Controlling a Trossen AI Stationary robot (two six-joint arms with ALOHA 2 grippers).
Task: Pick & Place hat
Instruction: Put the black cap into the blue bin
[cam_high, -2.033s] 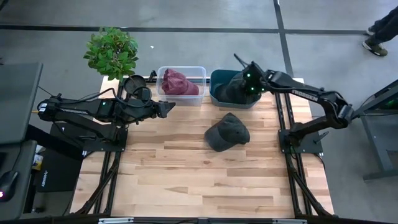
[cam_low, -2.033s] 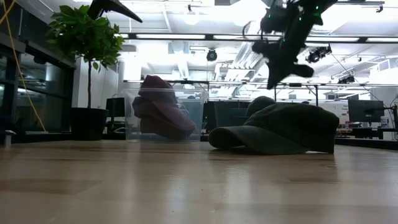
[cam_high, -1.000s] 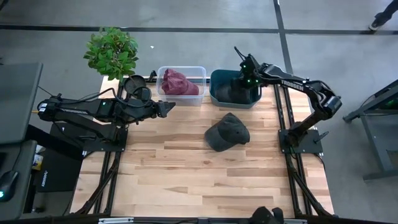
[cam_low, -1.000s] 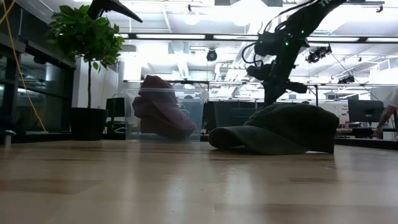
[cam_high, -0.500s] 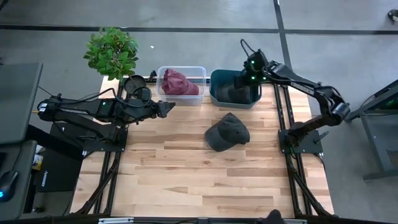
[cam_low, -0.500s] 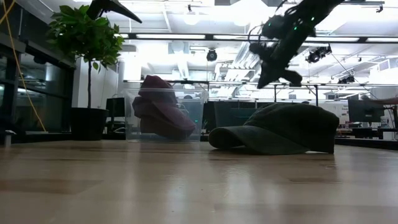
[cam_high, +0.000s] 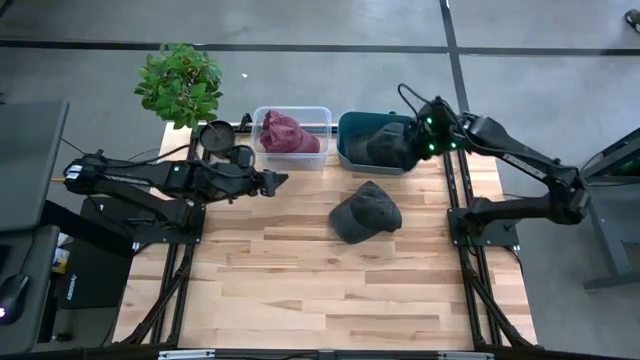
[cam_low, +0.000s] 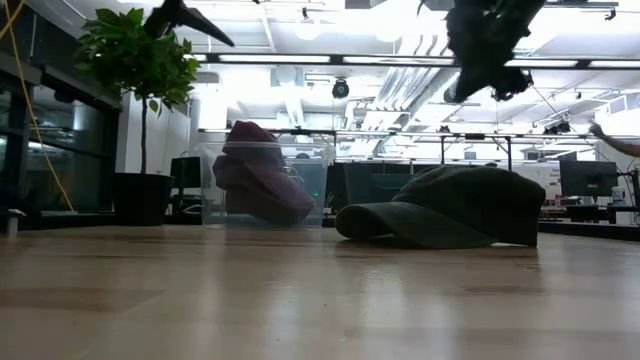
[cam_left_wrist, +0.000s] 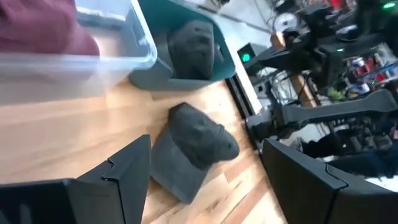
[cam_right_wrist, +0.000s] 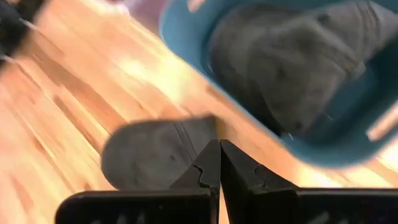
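The right gripper (cam_high: 424, 141), its fingers pressed together and holding nothing, hangs above the right edge of the teal bin (cam_high: 347, 150), which sits at the far side of the wooden worktop (cam_high: 300, 270). A dark cap (cam_high: 385, 143) lies inside that bin. A second dark green cap (cam_high: 364, 212) rests flat on the worktop just in front of the bin, apart from both arms. The left gripper (cam_high: 279, 179), fingers spread and empty, is held over the worktop just in front of the clear bin (cam_high: 292, 112), which holds a maroon hat (cam_high: 287, 133). A potted plant (cam_high: 180, 82) stands on the worktop near its far left corner.
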